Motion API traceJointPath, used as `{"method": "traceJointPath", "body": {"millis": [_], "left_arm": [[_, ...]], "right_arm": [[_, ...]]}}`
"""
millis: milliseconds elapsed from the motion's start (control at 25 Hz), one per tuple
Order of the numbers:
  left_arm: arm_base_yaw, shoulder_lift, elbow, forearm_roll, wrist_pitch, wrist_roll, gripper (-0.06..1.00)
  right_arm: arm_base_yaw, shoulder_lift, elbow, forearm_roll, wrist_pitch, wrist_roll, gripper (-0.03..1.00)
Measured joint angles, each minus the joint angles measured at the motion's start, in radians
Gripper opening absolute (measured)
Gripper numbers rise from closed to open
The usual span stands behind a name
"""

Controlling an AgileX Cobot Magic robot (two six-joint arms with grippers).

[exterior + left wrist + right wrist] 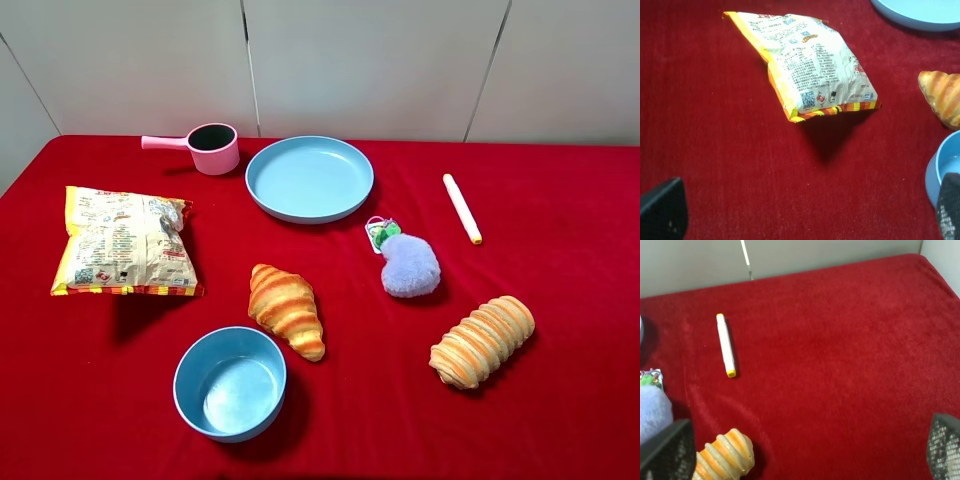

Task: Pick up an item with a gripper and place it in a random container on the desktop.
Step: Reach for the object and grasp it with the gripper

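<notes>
The item, a cream-white stick [462,208] with a yellow tip, lies on the red desktop [560,280] to the right of the light-blue plate [310,178], which is empty. The stick also shows in the right wrist view [725,345], well ahead of my right gripper [805,455]. That gripper's black fingertips [667,450] stand wide apart, open and empty. My left gripper [805,220] is open and empty too, hovering over bare cloth near the snack bag [810,65]. Neither arm shows in the exterior high view.
A snack bag [125,241] lies at the left and a pink handled cup [212,148] stands at the back. A croissant [287,308] and a light-blue bowl [230,382] are at the front middle. A lilac pompom [409,264] and a striped bread roll [482,341] are to the right.
</notes>
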Motion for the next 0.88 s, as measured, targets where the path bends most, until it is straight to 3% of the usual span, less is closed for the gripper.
{"method": "traceJointPath", "body": {"millis": [880], "left_arm": [[0.000, 0.000, 0.000, 0.001, 0.000, 0.000, 1.00]], "right_arm": [[0.000, 0.000, 0.000, 0.000, 0.000, 0.000, 0.69]]}}
